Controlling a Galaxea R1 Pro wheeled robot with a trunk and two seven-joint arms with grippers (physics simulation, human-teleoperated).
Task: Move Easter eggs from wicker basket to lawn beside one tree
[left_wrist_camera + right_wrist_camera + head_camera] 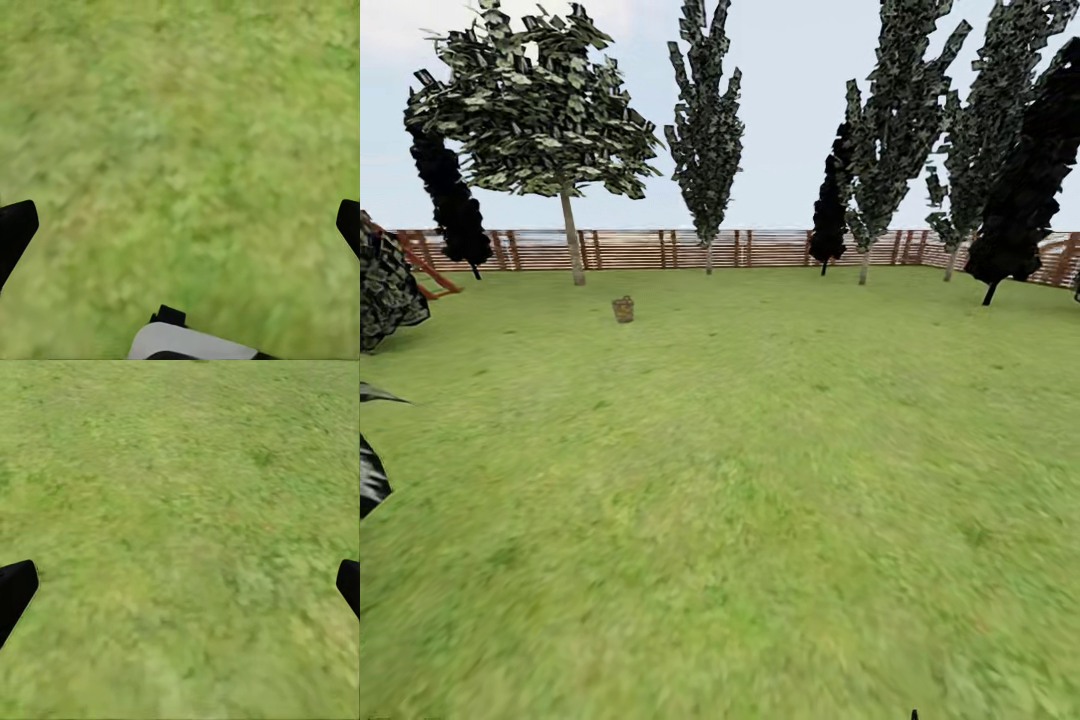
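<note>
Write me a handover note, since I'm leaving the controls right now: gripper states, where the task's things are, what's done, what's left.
Left gripper: open, empty, over grass.
Right gripper: open, empty, over grass.
Wicker basket: standing far ahead on the lawn, left of centre in the head view; too small to tell whether the eggs are inside.
Nearest suitable tree: pale trunk, broad crown, just beyond the basket near the fence.
Done: nothing judged from here; no egg lies on the visible grass.
Left: drive to the basket, lift out all three eggs, set them by that tree.
</note>
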